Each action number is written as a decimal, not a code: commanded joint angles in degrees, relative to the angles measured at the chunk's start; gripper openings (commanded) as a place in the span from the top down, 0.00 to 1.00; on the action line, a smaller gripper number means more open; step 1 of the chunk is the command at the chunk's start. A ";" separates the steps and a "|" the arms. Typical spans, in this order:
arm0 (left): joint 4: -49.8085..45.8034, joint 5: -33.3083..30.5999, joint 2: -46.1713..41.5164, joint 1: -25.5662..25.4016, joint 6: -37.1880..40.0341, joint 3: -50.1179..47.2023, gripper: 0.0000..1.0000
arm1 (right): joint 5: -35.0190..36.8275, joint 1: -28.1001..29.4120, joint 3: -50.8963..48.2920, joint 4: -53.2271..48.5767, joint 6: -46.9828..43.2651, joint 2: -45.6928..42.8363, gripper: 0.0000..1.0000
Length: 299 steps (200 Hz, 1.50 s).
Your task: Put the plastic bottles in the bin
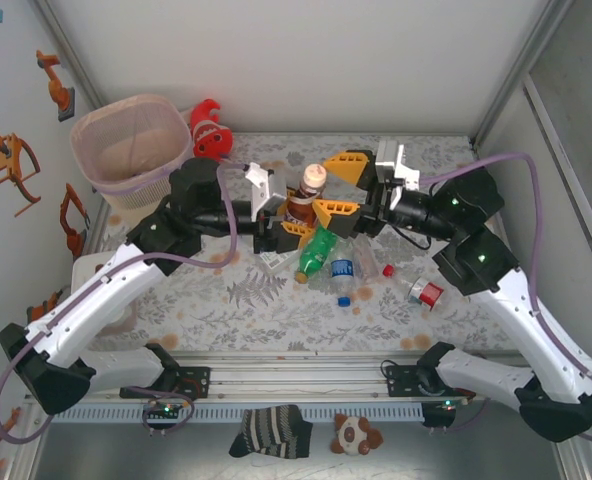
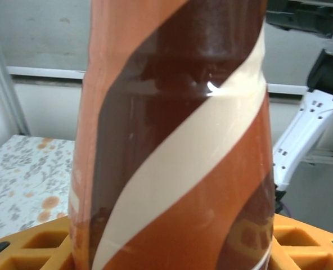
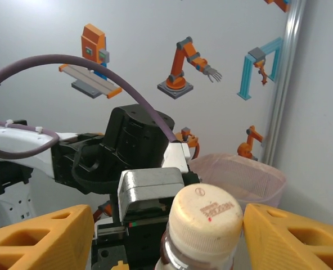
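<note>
A brown bottle (image 1: 302,205) with a cream cap (image 3: 207,215) stands upright above the table's middle. My left gripper (image 1: 296,218) is shut on its body; the striped label (image 2: 178,140) sits between the yellow fingers (image 2: 26,250). My right gripper (image 1: 324,186) is open, with its fingers (image 3: 296,236) on either side of the cap and the left one clearly apart from it. A green bottle (image 1: 318,252), a clear blue-labelled bottle (image 1: 342,272) and a red-labelled bottle (image 1: 426,293) lie on the table below. The pale-pink bin (image 1: 126,125) stands at the back left, and its rim (image 3: 239,169) is behind the cap.
A red-orange fish plush (image 1: 209,128) lies beside the bin. A striped sock (image 1: 271,430) and a small plush toy (image 1: 356,435) lie in front of the arm bases. Enclosure walls and posts close in the table on the left, back and right.
</note>
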 commanded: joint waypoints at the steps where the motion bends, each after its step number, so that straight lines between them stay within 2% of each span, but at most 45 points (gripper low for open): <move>1: -1.91 -8.21 -1.71 1.56 0.20 1.51 0.57 | 3.28 0.35 -1.12 -1.07 -1.69 -2.02 0.30; 54: -3.23 -23.40 -2.12 9.46 -6.05 1.13 0.56 | 5.68 0.35 -2.62 -1.94 -1.65 -3.72 0.31; 86: -7.86 -39.55 -0.57 14.19 -8.88 3.15 0.55 | 6.48 0.35 -3.11 -2.32 -1.63 -4.32 0.31; 105: -12.33 -45.45 1.30 18.16 -11.90 6.10 0.56 | 6.99 0.33 -3.15 -2.62 -1.62 -4.45 0.31; 166: -14.74 -48.48 4.32 27.27 -13.36 11.55 0.57 | 7.94 0.35 -2.81 -3.19 -1.80 -4.30 0.31; 200: -14.08 -54.83 7.22 30.39 -15.49 12.74 0.58 | 8.58 0.35 -2.19 -4.22 -1.95 -4.16 0.31; 227: -14.36 -61.28 10.19 32.31 -19.48 14.83 0.65 | 9.12 0.35 -1.94 -4.92 -1.95 -4.44 0.31; 299: -22.47 -65.10 20.48 37.05 -29.64 24.01 0.64 | 10.24 0.35 -2.24 -6.32 -1.78 -5.20 0.32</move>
